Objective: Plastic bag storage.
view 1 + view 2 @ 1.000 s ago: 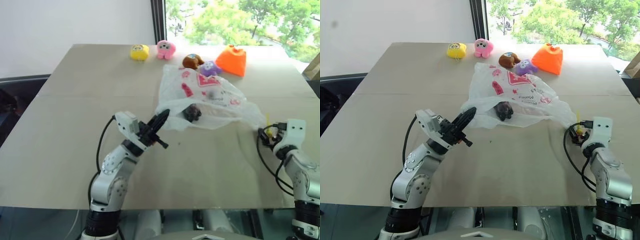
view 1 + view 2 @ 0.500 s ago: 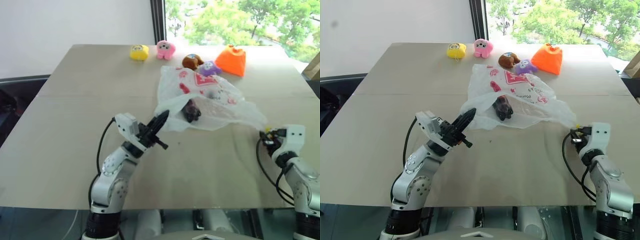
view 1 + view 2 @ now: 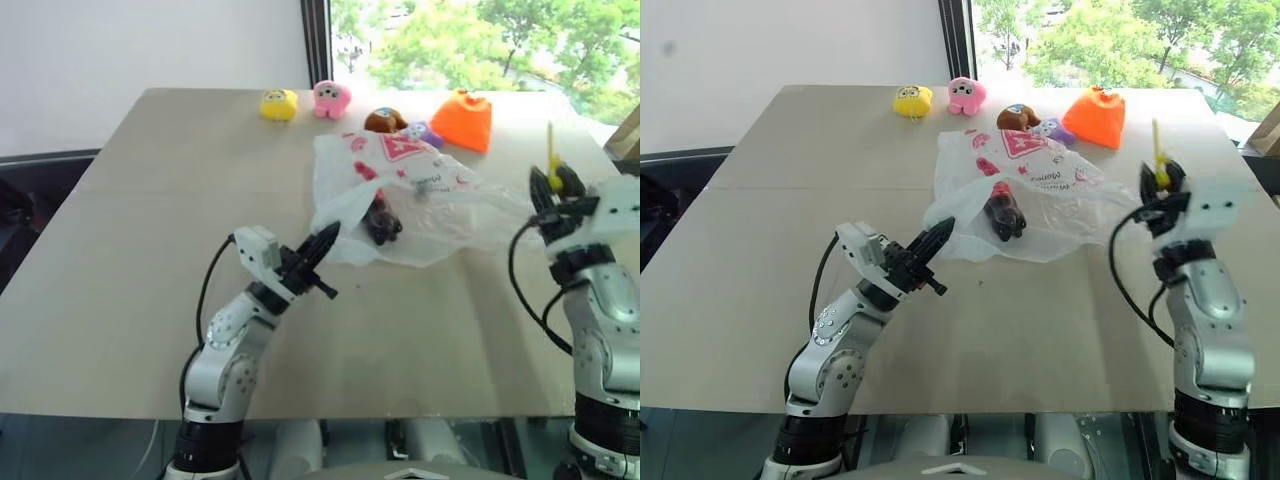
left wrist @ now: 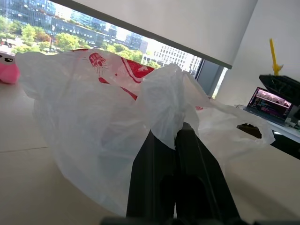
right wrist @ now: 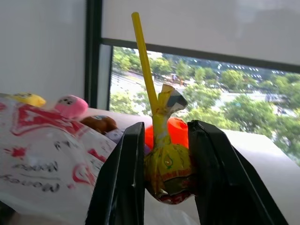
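Your left gripper (image 4: 176, 136) pinches the crinkly translucent plastic bag (image 3: 420, 205); your right gripper (image 5: 164, 140) clamps what looks like a foil-wrapped lollipop (image 5: 166, 164)

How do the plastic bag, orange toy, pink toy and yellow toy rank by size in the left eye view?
1. plastic bag
2. orange toy
3. pink toy and yellow toy look alike, so I can't rank them.

A tan counter (image 3: 150, 260) carries the plastic bag (image 3: 420, 200) at centre; small plush toys (image 3: 330, 98) line its 12 o'clock edge.
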Motion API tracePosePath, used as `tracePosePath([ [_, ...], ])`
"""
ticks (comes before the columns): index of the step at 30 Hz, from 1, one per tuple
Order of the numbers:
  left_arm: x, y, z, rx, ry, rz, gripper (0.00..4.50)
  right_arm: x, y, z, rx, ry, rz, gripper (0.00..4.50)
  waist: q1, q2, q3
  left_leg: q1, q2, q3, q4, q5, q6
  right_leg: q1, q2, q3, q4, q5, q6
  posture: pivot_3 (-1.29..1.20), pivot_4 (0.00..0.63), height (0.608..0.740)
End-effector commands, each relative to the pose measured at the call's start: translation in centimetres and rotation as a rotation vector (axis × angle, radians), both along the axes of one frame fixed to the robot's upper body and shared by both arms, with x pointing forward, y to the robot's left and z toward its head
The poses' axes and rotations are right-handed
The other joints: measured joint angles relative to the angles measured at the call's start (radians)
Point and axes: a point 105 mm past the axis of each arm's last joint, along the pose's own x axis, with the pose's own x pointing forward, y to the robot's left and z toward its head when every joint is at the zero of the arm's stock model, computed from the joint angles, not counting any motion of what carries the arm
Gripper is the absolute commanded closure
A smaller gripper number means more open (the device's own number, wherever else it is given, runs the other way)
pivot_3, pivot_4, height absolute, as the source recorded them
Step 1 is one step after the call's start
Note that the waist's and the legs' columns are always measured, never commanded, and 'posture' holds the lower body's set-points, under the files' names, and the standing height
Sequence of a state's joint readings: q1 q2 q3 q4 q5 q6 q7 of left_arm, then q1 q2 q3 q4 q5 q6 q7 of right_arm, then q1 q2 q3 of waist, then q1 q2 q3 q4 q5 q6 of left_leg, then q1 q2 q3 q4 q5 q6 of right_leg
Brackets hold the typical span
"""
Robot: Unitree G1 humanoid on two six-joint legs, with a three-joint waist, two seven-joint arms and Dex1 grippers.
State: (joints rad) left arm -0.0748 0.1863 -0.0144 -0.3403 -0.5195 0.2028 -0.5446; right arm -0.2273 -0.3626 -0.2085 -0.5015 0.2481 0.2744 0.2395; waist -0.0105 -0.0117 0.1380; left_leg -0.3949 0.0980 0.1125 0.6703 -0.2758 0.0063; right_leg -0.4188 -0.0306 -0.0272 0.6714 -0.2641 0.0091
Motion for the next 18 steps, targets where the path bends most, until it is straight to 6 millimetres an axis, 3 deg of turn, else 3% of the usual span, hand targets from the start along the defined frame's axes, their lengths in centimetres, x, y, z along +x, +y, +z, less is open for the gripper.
tracePosePath([
  [1,-0.2,-0.2,0.7,-0.002,-0.039,-0.005,4.5,-1.4,4.5,0.3,-0.148,-0.009,0.228,3.69,0.003,0.0,0.0,0.0,0.0,0.0,0.0,0.0,0.0,0.0,0.0,-0.001,-0.001,0.0,0.0,0.0,0.15,0.74],
  [3,-0.2,-0.4,0.7,-0.004,-0.041,-0.004,4.5,-1.9,6.9,-2.5,-0.261,0.104,0.368,3.69,0.001,0.0,0.0,-0.001,0.0,0.0,0.0,0.0,0.0,0.001,0.0,-0.001,-0.002,0.0,0.0,0.0,0.15,0.74],
  [8,-0.2,-0.7,0.9,-0.007,-0.052,-0.01,4.5,-1.1,7.9,-8.1,-0.412,0.305,0.439,3.69,0.002,-0.001,0.0,-0.001,0.0,-0.003,0.0,0.0,0.001,0.003,0.0,-0.002,-0.006,0.0,0.0,0.0,0.15,0.74],
  [13,-0.3,-0.6,0.9,-0.001,-0.064,-0.007,4.5,2.9,7.9,-9.3,-0.428,0.42,0.366,3.69,-0.005,-0.001,0.0,0.0,0.0,-0.001,0.0,0.0,0.001,0.003,0.0,-0.003,-0.006,0.0,0.0,0.0,0.15,0.74],
  [15,-0.4,-0.7,0.8,0.002,-0.064,-0.008,4.5,5.3,7.8,-7.8,-0.301,0.407,0.278,3.69,-0.003,-0.001,0.0,0.0,0.001,-0.002,0.0,0.0,0.001,0.003,0.001,-0.003,-0.005,0.0,0.0,0.0,0.15,0.74],
  [18,-0.4,-0.8,0.8,0.003,-0.066,-0.01,4.5,7.7,8.0,-5.3,-0.151,0.356,0.208,2.29,-0.003,0.0,0.001,0.0,0.002,-0.002,0.0,0.001,-0.001,0.002,0.002,-0.003,-0.005,0.0,-0.001,0.0,0.15,0.74],
])
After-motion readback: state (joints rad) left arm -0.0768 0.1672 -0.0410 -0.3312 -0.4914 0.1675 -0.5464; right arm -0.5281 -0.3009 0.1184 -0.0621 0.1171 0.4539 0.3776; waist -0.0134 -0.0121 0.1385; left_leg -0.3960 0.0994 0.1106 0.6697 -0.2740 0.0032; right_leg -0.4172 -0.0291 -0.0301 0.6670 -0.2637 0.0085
